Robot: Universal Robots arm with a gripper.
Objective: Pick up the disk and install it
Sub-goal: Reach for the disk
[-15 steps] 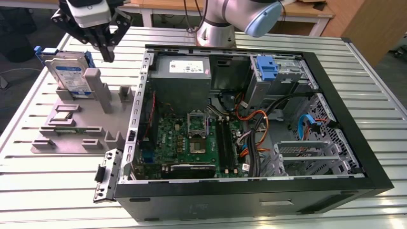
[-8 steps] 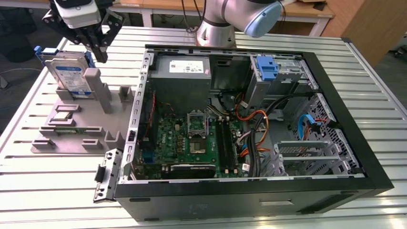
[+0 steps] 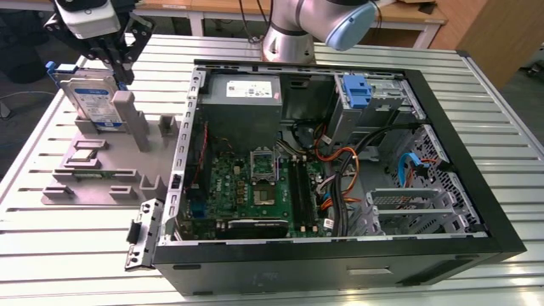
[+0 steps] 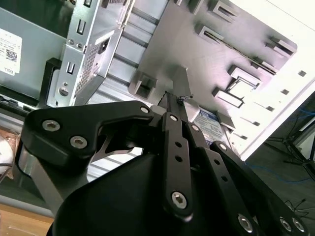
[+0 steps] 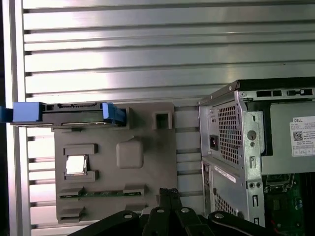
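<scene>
Disk (image 3: 90,102) stands on edge in a slot of the matte grey moulded fixture (image 3: 85,185), at the exterior view's left. It's a flat silver slab with a white-and-blue label and a bright blue plastic carrier round it. I see the hand (image 3: 121,75) close by its top, clear of it, black fingers pinched together on nothing. Fixture sits on the ribbed aluminium worktop (image 3: 76,255), beside the open black steel PC case (image 3: 340,250), green board (image 3: 255,191) inside.

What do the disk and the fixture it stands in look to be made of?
The disk: silver body looks metal, white-and-blue label on it; bright blue frame looks moulded plastic. The fixture: uniform matte grey, blocky slots, probably plastic, though painted metal is possible.
</scene>
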